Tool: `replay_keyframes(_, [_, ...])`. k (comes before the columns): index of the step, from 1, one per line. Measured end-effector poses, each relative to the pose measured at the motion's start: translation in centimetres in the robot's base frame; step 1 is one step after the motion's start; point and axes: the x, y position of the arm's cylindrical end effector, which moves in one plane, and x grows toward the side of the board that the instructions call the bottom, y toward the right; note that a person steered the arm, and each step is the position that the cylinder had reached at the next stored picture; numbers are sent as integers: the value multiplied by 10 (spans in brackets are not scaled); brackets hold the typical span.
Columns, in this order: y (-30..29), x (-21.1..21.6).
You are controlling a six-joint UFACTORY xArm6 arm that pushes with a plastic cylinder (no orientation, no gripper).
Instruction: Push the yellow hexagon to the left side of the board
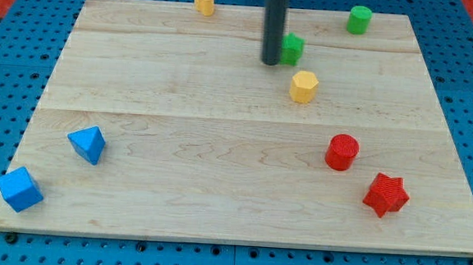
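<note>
In the camera view, the yellow hexagon [303, 86] is sitting upright on the wooden board [216, 189], a short six-sided block with a flat top face catching the light and darker yellow side walls; it is lying in the upper half of the board, right of the middle and well away from the left edge. My tip [271, 63] is resting on the board up and to the left of the hexagon, near it but apart from it, with bare wood showing between the two. The rod is a plain dark cylinder with nothing to open or close, and it is holding nothing. Just to the right of the rod, a green block [292, 49] is standing so close that it is appearing to touch the rod's side, though I cannot tell whether they are in contact; its shape is partly hidden. Another green block, a cylinder [359, 19], is sitting near the top edge toward the right corner. A second yellow block [204, 0] is standing at the top edge, left of the rod. Toward the bottom right corner, a red cylinder [341, 151] and a red star [386, 194] are lying near each other. Two blue blocks are occupying the bottom left: one blue angular block [87, 143] near the left edge and another blue block [20, 189] at the corner itself. The stretch of board between the hexagon and the left edge is showing only wood grain, with the blue pieces lying lower than that line.
</note>
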Motion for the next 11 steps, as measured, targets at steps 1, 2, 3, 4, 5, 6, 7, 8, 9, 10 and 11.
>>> replay_keyframes(1, [25,-23])
replay_keyframes(2, [32,-27])
replay_keyframes(3, [85,8])
replay_keyframes(4, [95,59])
replay_keyframes(5, [29,58])
replay_keyframes(6, [-60,37])
replay_keyframes(7, [-46,59])
replay_keyframes(8, [-43,90])
replay_keyframes(9, [-119,71])
replay_keyframes(10, [-153,32])
replay_keyframes(11, [-107,40])
